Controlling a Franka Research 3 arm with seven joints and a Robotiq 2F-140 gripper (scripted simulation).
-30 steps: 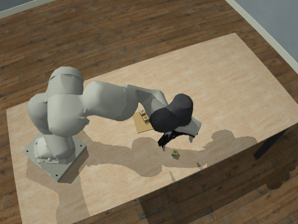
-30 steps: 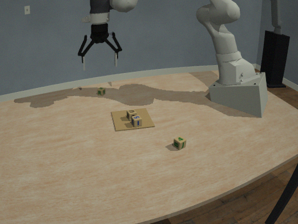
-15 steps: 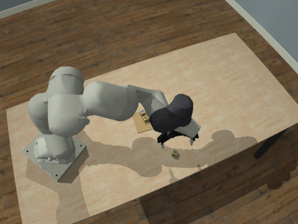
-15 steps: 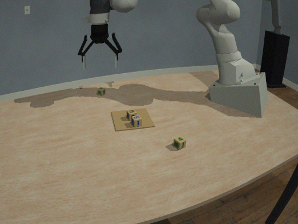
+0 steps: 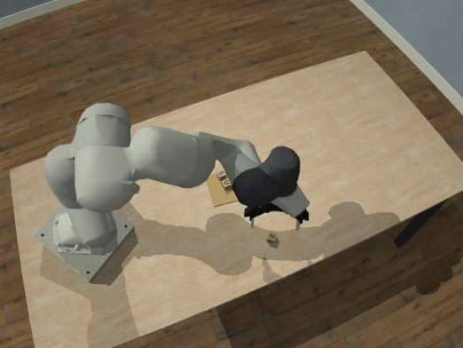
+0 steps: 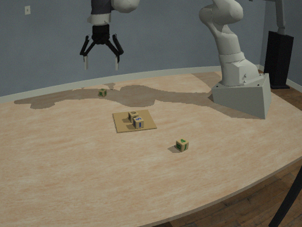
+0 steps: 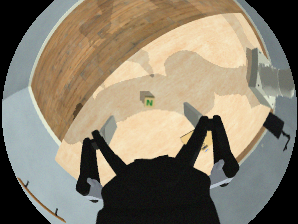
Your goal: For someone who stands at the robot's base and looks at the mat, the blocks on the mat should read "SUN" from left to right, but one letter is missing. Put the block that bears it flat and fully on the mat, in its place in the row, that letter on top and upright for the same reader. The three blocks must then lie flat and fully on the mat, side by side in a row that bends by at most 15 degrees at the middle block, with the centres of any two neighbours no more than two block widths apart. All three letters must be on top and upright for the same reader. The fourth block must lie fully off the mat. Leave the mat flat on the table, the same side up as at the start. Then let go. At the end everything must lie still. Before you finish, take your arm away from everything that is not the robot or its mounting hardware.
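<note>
Green-lettered N block (image 5: 271,237) (image 7: 149,102) near table edge, off mat (image 5: 220,199) (image 6: 149,118) (image 7: 187,137); hand (image 5: 275,225) (image 6: 101,69) (image 7: 149,115) above, 2 fingers wide apart.

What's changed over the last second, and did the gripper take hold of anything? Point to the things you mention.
The gripper (image 5: 275,227) (image 6: 101,68) (image 7: 149,115) has turned clockwise as the top view shows it. Nothing was gripped or released; it's still open. The N block (image 5: 271,237) (image 6: 102,92) (image 7: 149,102), S block (image 5: 221,174) (image 6: 138,123) (image 7: 205,148), U block (image 5: 226,183) (image 6: 133,116), mat (image 5: 219,197) (image 6: 148,123) (image 7: 187,138) and off-mat block nearest the outside camera (image 6: 182,145) stayed put.
</note>
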